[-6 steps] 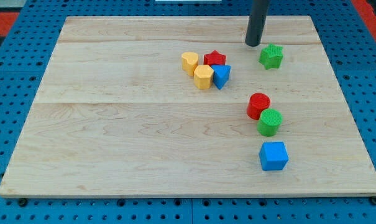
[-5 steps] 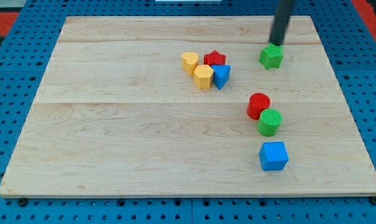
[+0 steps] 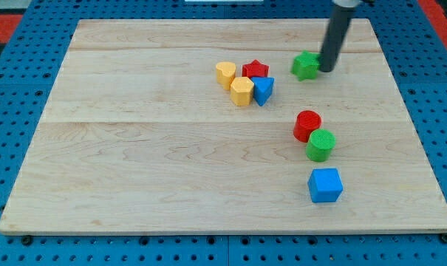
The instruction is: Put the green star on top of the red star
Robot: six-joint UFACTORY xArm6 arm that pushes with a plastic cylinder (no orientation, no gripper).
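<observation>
The green star [image 3: 306, 66] lies on the wooden board near the view's top, right of centre. The red star [image 3: 256, 70] lies to its left, with a gap between them, and touches a cluster of other blocks. My tip [image 3: 327, 69] is right beside the green star, on its right side, touching or nearly touching it. The dark rod rises from there toward the view's top.
Two yellow blocks [image 3: 225, 73] [image 3: 242, 91] and a blue block [image 3: 263, 90] crowd the red star on its left and lower sides. A red cylinder [image 3: 307, 125], a green cylinder [image 3: 321, 145] and a blue cube [image 3: 325, 185] lie lower right. The board's top edge [image 3: 223, 22] is close.
My tip swung from the green star's upper left round to its right side. The green star has slid left, toward the red star.
</observation>
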